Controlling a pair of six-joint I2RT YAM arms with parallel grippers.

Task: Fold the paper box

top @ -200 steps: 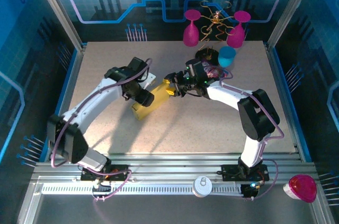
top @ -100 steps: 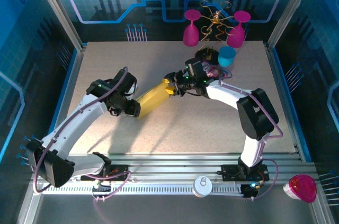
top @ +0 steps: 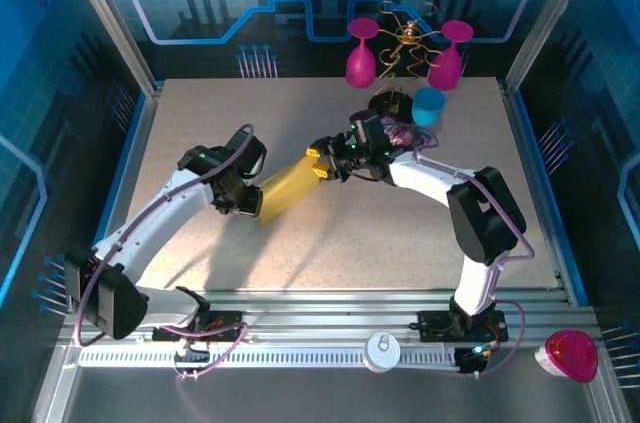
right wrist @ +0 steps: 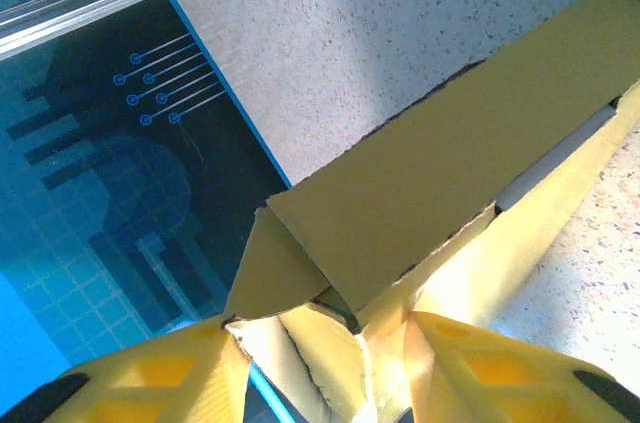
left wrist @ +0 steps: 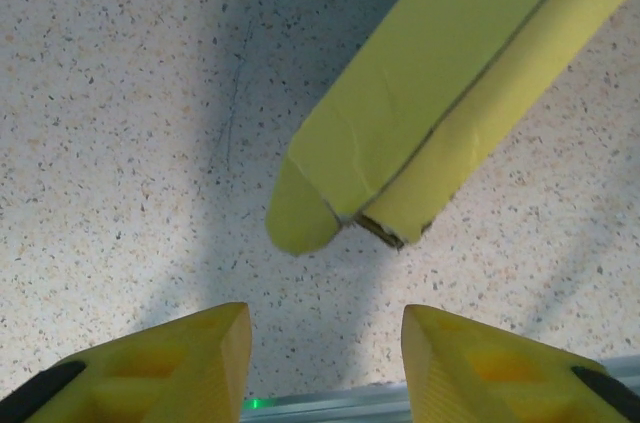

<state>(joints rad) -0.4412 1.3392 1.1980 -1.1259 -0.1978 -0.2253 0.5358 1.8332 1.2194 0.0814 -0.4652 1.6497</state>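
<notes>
Speckled beige worktop (top: pixel 400 243), top external view: the yellow paper box (top: pixel 288 185) is lying left of the blue cup (top: pixel 429 106) and nearer the arm bases. The right tool (top: pixel 322 165) is clamping the box end facing the cup. The left tool (top: pixel 250 205) is moving at the end farthest from the cup.

Left wrist view: the left tool (left wrist: pixel 325 328) is on the move, fingers spread, with the box (left wrist: pixel 420 133) just beyond the tips and not touching them.

Right wrist view: the right tool (right wrist: pixel 322 328) is grasping the box flaps (right wrist: pixel 430 193) between both fingers.

Bright overhead light, soft arm shadows, sharp focus, blue-tinted walls
</notes>
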